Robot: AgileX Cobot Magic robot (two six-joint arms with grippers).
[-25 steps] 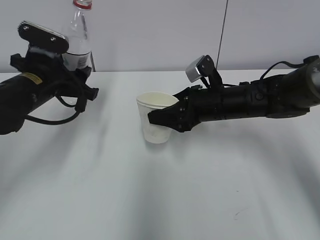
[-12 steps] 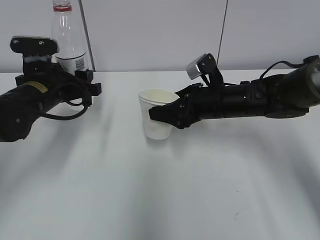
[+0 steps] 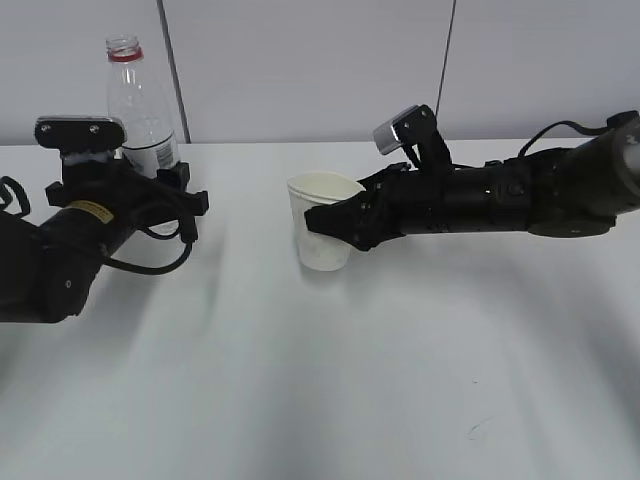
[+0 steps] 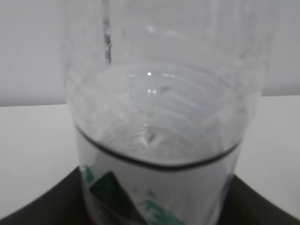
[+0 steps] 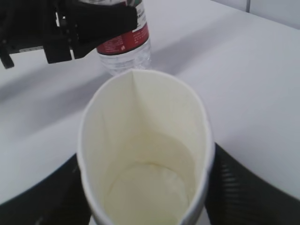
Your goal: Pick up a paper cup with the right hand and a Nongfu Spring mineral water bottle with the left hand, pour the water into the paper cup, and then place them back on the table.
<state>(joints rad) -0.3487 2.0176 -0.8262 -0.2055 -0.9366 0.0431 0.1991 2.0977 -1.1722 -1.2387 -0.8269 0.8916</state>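
Observation:
The Nongfu Spring mineral water bottle point(image 3: 140, 110) stands upright at the back left of the table point(image 3: 330, 380), uncapped, red ring at its neck. My left gripper point(image 3: 160, 188) is shut on its labelled lower part. In the left wrist view the bottle point(image 4: 159, 117) fills the frame, water partway up, with dark jaws at both bottom corners. The paper cup point(image 3: 322, 197) is upright at the table's middle, and my right gripper point(image 3: 326, 224) is shut on it. In the right wrist view the cup point(image 5: 145, 140) seems to hold a little water. I cannot tell if it touches the table. The bottle point(image 5: 126, 44) stands beyond it.
A grey panelled wall point(image 3: 300, 70) with vertical seams runs just behind the table's far edge. A faint small scuff mark point(image 3: 485, 425) lies on the white tabletop at the front right. The two arms are about a cup's width and more apart.
My left gripper has come down with the bottle, now upright and lower. My right gripper has shifted the cup slightly to the right and away.

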